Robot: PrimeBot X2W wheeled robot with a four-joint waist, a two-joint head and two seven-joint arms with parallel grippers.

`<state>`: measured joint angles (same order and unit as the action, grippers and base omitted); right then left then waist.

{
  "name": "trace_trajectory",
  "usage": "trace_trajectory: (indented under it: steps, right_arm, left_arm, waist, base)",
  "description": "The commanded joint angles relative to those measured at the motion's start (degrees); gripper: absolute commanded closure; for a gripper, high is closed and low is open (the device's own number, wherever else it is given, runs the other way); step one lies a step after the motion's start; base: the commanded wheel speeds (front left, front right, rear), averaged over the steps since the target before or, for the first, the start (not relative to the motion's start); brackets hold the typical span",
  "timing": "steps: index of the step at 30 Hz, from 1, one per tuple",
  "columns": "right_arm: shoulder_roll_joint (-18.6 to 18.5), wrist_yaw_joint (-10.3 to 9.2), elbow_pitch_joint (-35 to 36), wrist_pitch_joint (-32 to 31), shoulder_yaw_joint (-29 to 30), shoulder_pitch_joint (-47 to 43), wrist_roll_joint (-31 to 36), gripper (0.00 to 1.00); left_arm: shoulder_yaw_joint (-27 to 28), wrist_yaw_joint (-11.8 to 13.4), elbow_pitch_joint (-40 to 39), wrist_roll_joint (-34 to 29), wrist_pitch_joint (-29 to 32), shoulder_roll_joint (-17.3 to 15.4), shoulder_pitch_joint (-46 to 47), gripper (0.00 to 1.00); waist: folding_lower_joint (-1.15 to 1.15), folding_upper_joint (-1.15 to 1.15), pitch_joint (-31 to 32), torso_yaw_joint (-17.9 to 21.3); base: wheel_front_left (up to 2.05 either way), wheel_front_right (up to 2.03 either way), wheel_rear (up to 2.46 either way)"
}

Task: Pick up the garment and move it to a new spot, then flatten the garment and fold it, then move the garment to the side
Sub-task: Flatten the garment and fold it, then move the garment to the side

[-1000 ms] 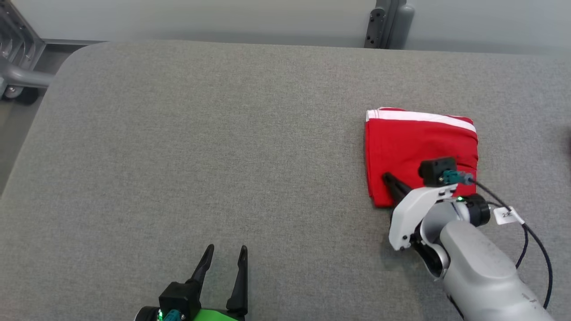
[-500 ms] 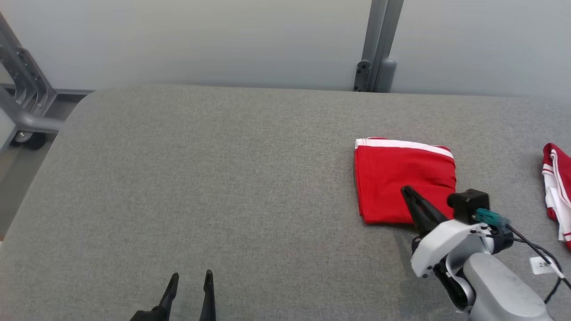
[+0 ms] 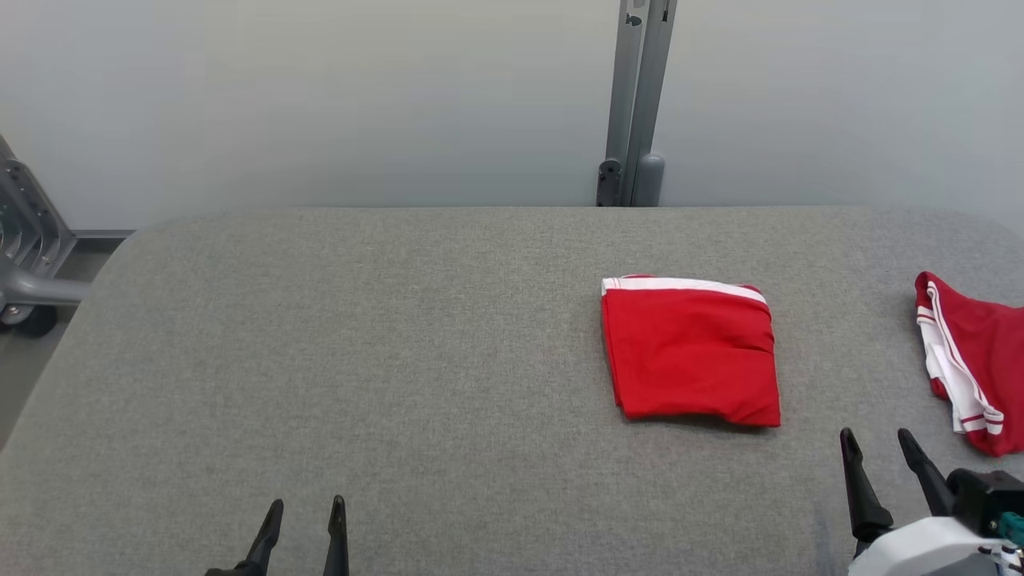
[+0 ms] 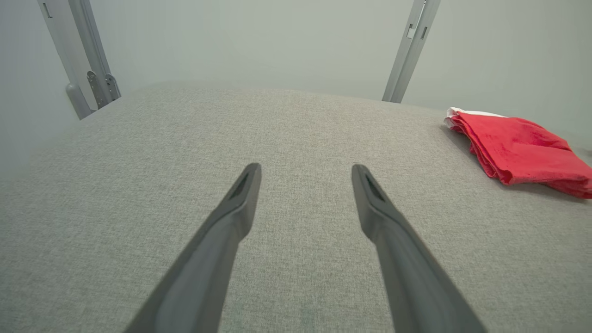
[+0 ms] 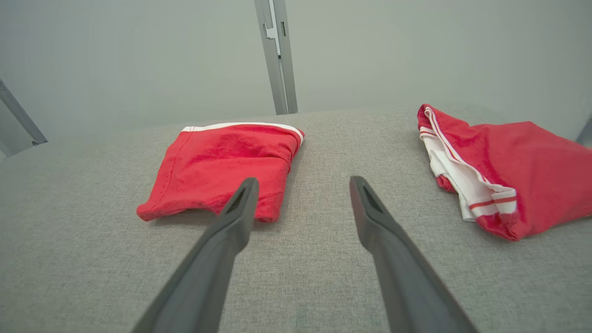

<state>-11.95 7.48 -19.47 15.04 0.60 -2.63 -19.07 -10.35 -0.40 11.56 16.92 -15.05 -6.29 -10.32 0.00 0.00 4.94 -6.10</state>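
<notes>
A: Start at the left. What's there?

B: At nine o'clock in the head view, a metal frame (image 3: 24, 264) stands off the table's edge. The left gripper (image 3: 306, 506) is down at seven o'clock over the grey table (image 3: 400, 360), its two fingers spread wide with nothing between them.

A: And the piece we care about?

B: The folded garment (image 3: 692, 352) lies flat on the table, right of centre, between three and four o'clock in the head view. From the left gripper it sits at about two o'clock, well apart.

A: The other arm?

B: The right gripper (image 3: 875, 438) is at four o'clock, also fully spread and empty. The folded garment is at about ten o'clock from its fingertips, near but not touching, so I'd judge this the nearer arm. A second garment (image 3: 972, 360), red with white trim and looser, lies at about one o'clock from it, by the table's right edge.

A: Which way does the fold run?

B: It's close to square, a little wider than deep. Its white band (image 3: 680, 285) lies along the far edge, running nine to three, which I take as the long axis. The near edge faces the right gripper.

A: How does it look?

B: It's plain red cloth, with a shallow crease across the right half. The near edge is soft and rounded, and it sags slightly at the near right corner. The fold looks done to me. If it has yet to go further aside, the right arm would probably take that near edge square on, from six o'clock
</notes>
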Motion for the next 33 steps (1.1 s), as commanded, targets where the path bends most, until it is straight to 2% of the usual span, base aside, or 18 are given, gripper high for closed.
trace_trajectory:
  steps: [1,8,13,15,18,22,24,28,33]
  right_arm:
    - [0.4,0.02,0.1,0.1,0.8,-0.6,1.7,0.00]
    - [3.3,0.01,0.2,0.1,3.2,-1.7,4.4,0.00]
    - [2.9,0.01,-0.2,0.1,3.0,-0.1,4.6,0.00]
    - [2.3,0.01,-0.8,-1.0,2.5,2.0,2.1,0.00]
    - [0.4,0.02,-1.2,-10.1,-0.8,6.5,-4.5,0.00]
    - [-2.1,-0.01,-2.8,-26.4,0.1,14.9,-13.7,0.00]
    - [-3.2,0.02,-4.6,-31.7,1.3,19.2,-14.4,0.00]
    - [-3.2,0.03,-10.2,-37.5,3.0,25.9,-14.9,0.00]
    - [-1.7,0.03,-18.5,-37.9,4.0,31.8,-13.2,0.00]
  left_arm:
    - [0.4,-1.0,0.4,-0.9,-0.1,0.2,0.7,0.00]
    - [2.2,-4.0,0.7,-3.0,-0.1,1.2,0.8,0.00]
    - [3.0,-5.0,0.5,-4.2,-0.1,2.0,0.9,0.00]
    - [3.4,-5.3,0.3,-4.3,-0.1,2.3,1.2,0.00]
    - [3.5,-5.6,-0.1,-4.4,-0.1,2.8,0.9,0.00]
    - [2.5,-5.9,-0.5,-4.6,-0.1,3.1,1.9,0.00]
    - [1.6,-6.1,-0.5,-4.9,-0.1,3.2,3.3,0.00]
    - [-0.2,-6.3,-0.1,-5.1,-0.1,3.3,5.8,0.00]
    - [-2.2,-5.8,0.2,-3.9,-0.1,3.4,8.8,0.00]
  waist:
    - [0.00,0.00,-0.1,-0.1]
    - [0.00,0.00,-0.5,-0.2]
    - [0.00,0.00,-1.2,-0.6]
    - [0.00,0.00,-1.7,-0.7]
    - [0.00,0.00,-2.9,-0.3]
    - [0.00,0.00,-6.0,-0.5]
    - [0.00,0.00,-8.4,-1.1]
    - [0.00,0.00,-12.3,-3.1]
    - [0.00,0.00,-16.2,-5.4]
  base:
    - [0.00,0.00,0.00]
    - [0.00,0.00,0.00]
    - [0.00,0.00,0.00]
    - [0.00,0.00,0.00]
    - [0.00,0.00,0.00]
    - [0.00,0.00,0.00]
    - [0.00,0.00,0.00]
    - [0.00,0.00,0.00]
    - [0.00,0.00,0.00]
